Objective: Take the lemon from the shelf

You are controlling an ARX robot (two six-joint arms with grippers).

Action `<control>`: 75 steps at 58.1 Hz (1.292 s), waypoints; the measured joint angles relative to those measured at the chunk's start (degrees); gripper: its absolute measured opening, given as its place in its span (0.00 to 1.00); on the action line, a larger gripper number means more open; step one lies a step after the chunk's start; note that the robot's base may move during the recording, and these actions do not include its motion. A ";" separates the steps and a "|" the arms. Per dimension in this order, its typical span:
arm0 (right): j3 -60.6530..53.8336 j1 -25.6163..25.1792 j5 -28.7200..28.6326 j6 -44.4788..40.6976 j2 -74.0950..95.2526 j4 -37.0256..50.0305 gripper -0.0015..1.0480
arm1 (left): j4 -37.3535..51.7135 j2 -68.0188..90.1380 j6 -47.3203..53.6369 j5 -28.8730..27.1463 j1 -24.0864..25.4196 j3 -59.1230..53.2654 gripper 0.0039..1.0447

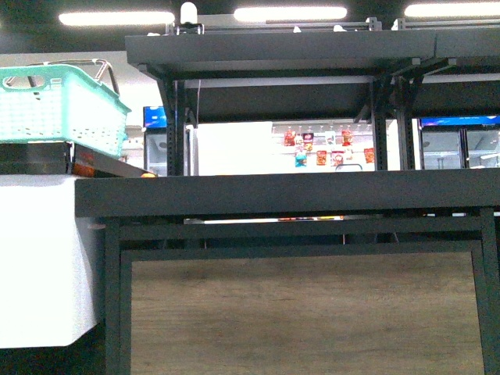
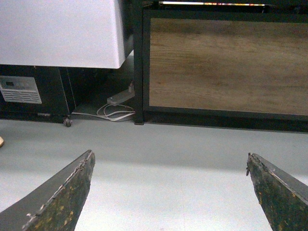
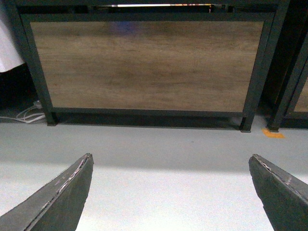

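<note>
The shelf fills most of the front view: a thick black tier runs across at eye level, seen edge-on, with a second tier above it on perforated posts. The top of the tier is hidden at this angle, and I cannot make out the lemon in any view. Below the tier a framed wood panel closes the front of the rack, and both wrist views look straight at it across bare grey floor.

A white cabinet stands just beside the rack's left end. A teal basket with a wire handle sits on a dark ledge above it. Its perforated walls and the low viewpoint hide whatever is inside. A sliver of something orange shows at the tier's left corner, too small to tell what it is.

Between the two tiers the gap is open, and through it hang small red packets on a far wall.

The left gripper hangs low over the floor with its jaws spread wide and holding nothing. The right gripper is the same, wide apart and empty.

A power strip with coiled white cable lies in the recess between cabinet and rack. An orange mark sits on the floor by the rack's right foot.
</note>
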 joint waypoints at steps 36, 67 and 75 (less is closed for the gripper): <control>0.00 0.00 0.00 0.02 0.00 0.00 0.93 | 0.00 0.00 0.00 -0.02 0.00 0.00 0.93; 0.00 0.00 0.00 0.00 0.00 0.00 0.93 | 0.00 0.00 0.00 0.00 0.00 0.00 0.93; 0.00 0.00 0.00 0.02 0.00 0.00 0.93 | 0.00 0.00 0.00 -0.02 0.00 0.00 0.93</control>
